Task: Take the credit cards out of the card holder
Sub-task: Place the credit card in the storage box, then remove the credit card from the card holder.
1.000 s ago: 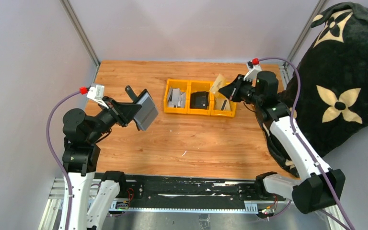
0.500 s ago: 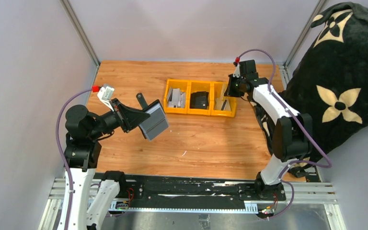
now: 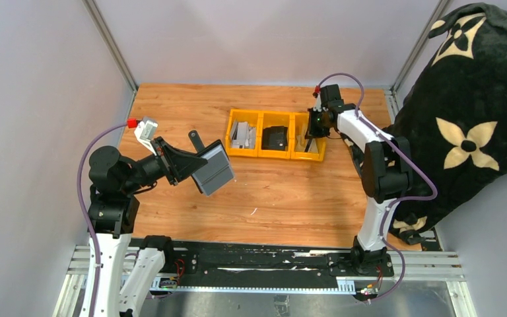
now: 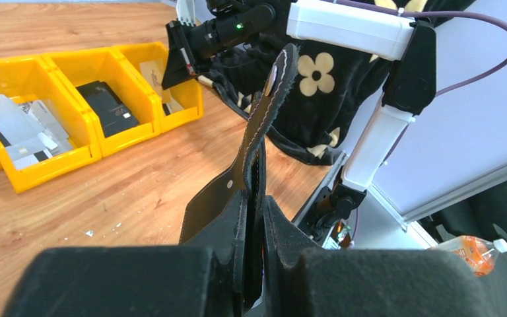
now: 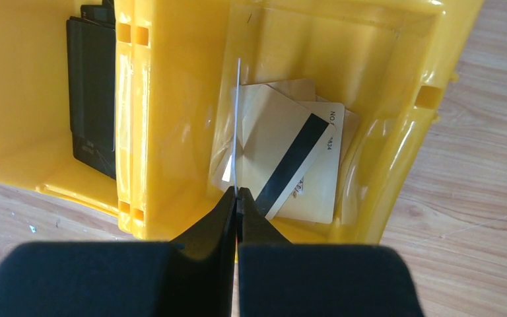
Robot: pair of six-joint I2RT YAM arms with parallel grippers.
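My left gripper [image 3: 195,160] is shut on the black card holder [image 3: 212,168] and holds it in the air over the left of the table, its grey slotted inside facing the camera and its strap tab [image 3: 195,139] sticking up. In the left wrist view the holder [image 4: 257,139] stands edge-on between my fingers. My right gripper [image 3: 313,125] points down over the right yellow bin and is shut on a thin card [image 5: 236,125], seen edge-on. Pale grey-white cards [image 3: 243,134] lie in the left bin.
Three joined yellow bins [image 3: 276,155] stand mid-table. The middle one holds flat black cards [image 5: 92,92]. The right bin [image 5: 429,99] holds tan cards, one with a black stripe [image 5: 290,165]. A black flowered plush bag [image 3: 475,112] fills the right side.
My right gripper swung from level to pointing down over the right bin, carrying a pale tan card. My left gripper moved the holder slightly right.
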